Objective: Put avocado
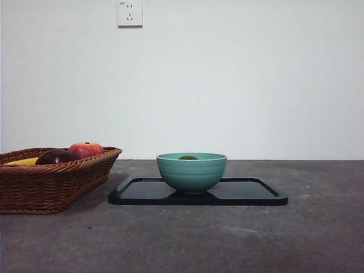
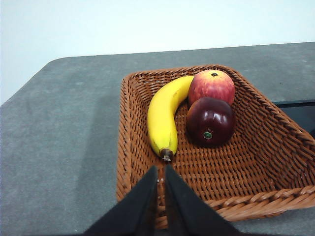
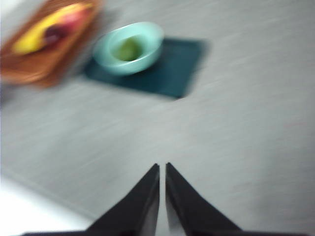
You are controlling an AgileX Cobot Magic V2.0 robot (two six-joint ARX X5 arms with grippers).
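Note:
The avocado point(image 1: 188, 157) lies inside the teal bowl point(image 1: 191, 172), only its dark green top showing over the rim; the blurred right wrist view shows the avocado point(image 3: 129, 48) as a green blob in the bowl point(image 3: 128, 47). The bowl stands on a black tray point(image 1: 256, 193). My left gripper point(image 2: 161, 172) is shut and empty, held over the near rim of the wicker basket point(image 2: 246, 162). My right gripper point(image 3: 162, 169) is shut and empty above bare table, well away from the bowl. Neither arm shows in the front view.
The wicker basket point(image 1: 51, 182) at the left holds a banana point(image 2: 165, 115), a red-orange apple point(image 2: 211, 86) and a dark maroon fruit point(image 2: 210, 121). A wall socket point(image 1: 129, 12) sits high on the back wall. The black tray's corner point(image 2: 298, 110) lies beside the basket.

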